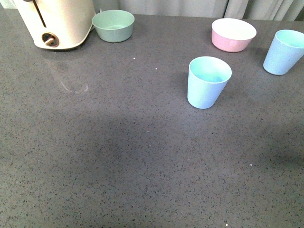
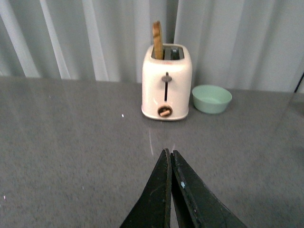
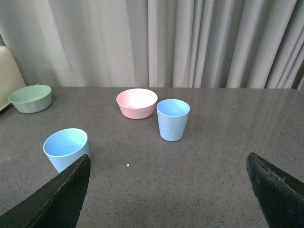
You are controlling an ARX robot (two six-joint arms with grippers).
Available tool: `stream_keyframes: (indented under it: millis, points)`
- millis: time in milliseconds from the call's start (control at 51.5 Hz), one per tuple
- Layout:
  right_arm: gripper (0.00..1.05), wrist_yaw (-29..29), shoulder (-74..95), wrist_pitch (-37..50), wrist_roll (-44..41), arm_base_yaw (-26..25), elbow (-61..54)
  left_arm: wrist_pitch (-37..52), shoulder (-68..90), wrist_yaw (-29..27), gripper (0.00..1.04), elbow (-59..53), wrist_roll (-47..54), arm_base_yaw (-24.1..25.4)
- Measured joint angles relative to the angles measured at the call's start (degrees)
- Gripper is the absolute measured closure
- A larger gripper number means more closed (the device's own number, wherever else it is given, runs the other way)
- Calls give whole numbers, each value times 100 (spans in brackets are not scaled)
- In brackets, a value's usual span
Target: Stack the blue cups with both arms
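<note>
Two pale blue cups stand upright and apart on the grey counter. One blue cup (image 1: 208, 81) is right of centre; the second blue cup (image 1: 285, 52) is at the far right edge. Both show in the right wrist view, one cup (image 3: 67, 148) close to a fingertip and the other cup (image 3: 173, 119) further off. My right gripper (image 3: 168, 164) is open and empty, short of both cups. My left gripper (image 2: 170, 153) is shut on nothing, over bare counter, pointing at the toaster. Neither arm shows in the front view.
A cream toaster (image 1: 54, 21) stands at the back left, with a low green bowl (image 1: 113, 25) beside it. A pink bowl with white inside (image 1: 233, 34) sits between the cups at the back. A grey curtain hangs behind the counter.
</note>
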Motion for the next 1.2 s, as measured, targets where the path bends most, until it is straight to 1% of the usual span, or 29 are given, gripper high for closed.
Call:
stream_keyframes:
  millis: [19,58,349,388,466,485,524,563,602,660,679,699,718,757,776,815,873,931,951,990,1087,1125,1203]
  points:
    - [9,0,0,0,0,0,0,-236,-197,-4,103,0,-2,0]
    - [9,2,2,0,0,0,0,-389,-424,-4,103,0,0,0]
    - [9,0,0,0,0,0,0,-439,-570,-4,103,0,-4,0]
    - [9,0,0,0,0,0,0,-439,-570,-7,98,0,-2,0]
    - [9,0,2,0,0,0,0,-439,-570,-4,86,0,-2,0]
    - [9,90,42,-66,59,24,20,-439,-570,-4,82,0,-2,0]
    - [9,474,271,-610,245,85,195,-439,-570,-4,77,0,-2,0]
    - [9,629,577,-975,339,39,345,-442,-570,-7,71,0,-2,0]
    - [9,573,920,-1064,341,-120,428,-442,-573,-4,64,0,-2,0]
    - [9,186,1497,-846,273,-516,531,-442,-573,-7,57,0,-2,0]
    - [9,-4,1738,-686,232,-699,597,-442,-573,-4,52,0,-2,0]
    - [9,-286,2140,-411,87,-981,732,-442,-573,-4,48,0,-2,0]
    - [9,-409,2433,-203,9,-1161,844,-442,-573,-4,43,0,-2,0]
    - [9,-776,3204,323,-315,-1541,1176,-442,-573,-4,36,0,-2,0]
    - [9,-896,3521,501,-457,-1650,1329,-442,-573,-4,32,0,0,0]
    - [9,-1056,4026,758,-691,-1777,1585,-442,-573,-7,25,0,-2,0]
    - [9,-1178,4865,1117,-1147,-1847,2033,-442,-573,-7,18,0,-2,0]
    - [9,-1366,5694,1075,-1526,-1836,2555,-442,-573,-7,8,0,-2,0]
    - [9,-1368,6179,1078,-1803,-1808,2835,-442,-573,-7,7,0,9,0]
    - [9,-1311,6802,1032,-2127,-1720,3215,-442,-573,-4,9,0,4,0]
    - [9,-1327,8299,431,-2981,-1440,4376,-442,-573,-4,9,0,7,0]
    - [9,-1390,8690,164,-3165,-1349,4765,-442,-573,-2,9,0,7,0]
    - [9,-1349,9186,-59,-3401,-1209,5272,-442,-573,-4,9,0,7,0]
